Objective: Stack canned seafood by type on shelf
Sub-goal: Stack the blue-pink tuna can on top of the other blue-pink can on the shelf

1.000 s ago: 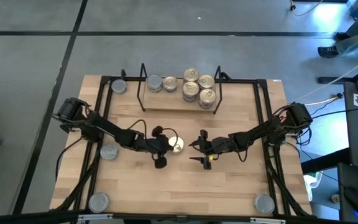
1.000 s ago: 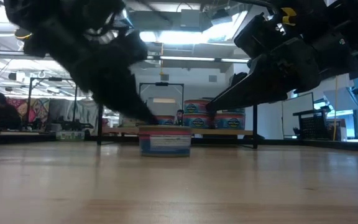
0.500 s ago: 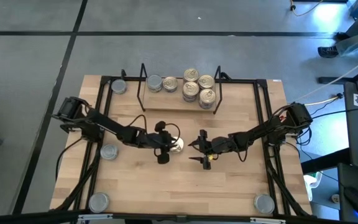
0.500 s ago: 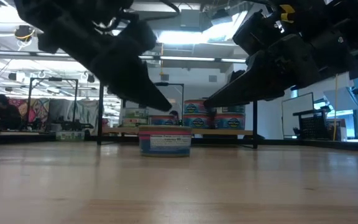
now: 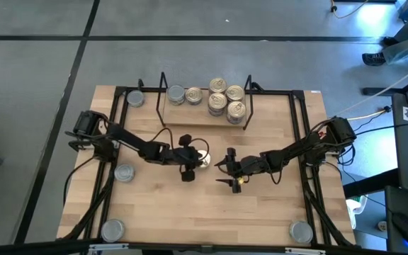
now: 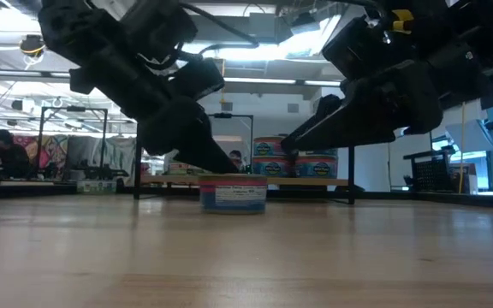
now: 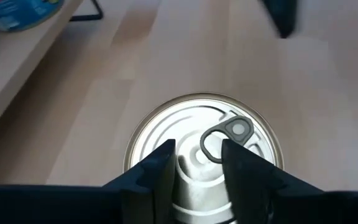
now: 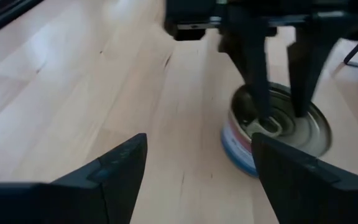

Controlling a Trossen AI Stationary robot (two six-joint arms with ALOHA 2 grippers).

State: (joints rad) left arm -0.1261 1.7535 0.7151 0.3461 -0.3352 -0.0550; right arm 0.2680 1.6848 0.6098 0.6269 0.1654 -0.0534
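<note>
A short tin (image 5: 202, 161) (image 7: 204, 140) with a silvery pull-tab lid and a blue-and-pink label (image 6: 234, 195) stands upright on the wooden table near its middle. My left gripper (image 5: 193, 161) (image 7: 199, 171) is slanted down over its lid, open by a narrow gap. My right gripper (image 5: 227, 170) (image 8: 197, 174) hovers wide open just right of the tin and touches nothing. On the shelf (image 5: 190, 115) at the far edge stand several tins: grey-lidded ones (image 5: 176, 94) on its left, gold-lidded ones (image 5: 227, 99) on its right. My left gripper comes at the tin slanting down from the table's left. Its fingertips (image 8: 261, 115) stand on the lid's top (image 7: 191, 127), with the pull-tab's ring (image 7: 215, 146) in the gap between them. They do not reach round the tin's wall. The tin stays upright on the table.
Loose grey-lidded tins lie at the far left corner (image 5: 134, 99), the left edge (image 5: 125, 172), the near left corner (image 5: 112, 229) and the near right corner (image 5: 301, 231). Black rails (image 5: 112, 127) edge the table. Bare wood lies between the tin and the shelf.
My left gripper has moved toward the shelf, from beside the tin to over its lid, and rolled a little. The tin has slid slightly toward the right, still upright. My right gripper has kept its place.
</note>
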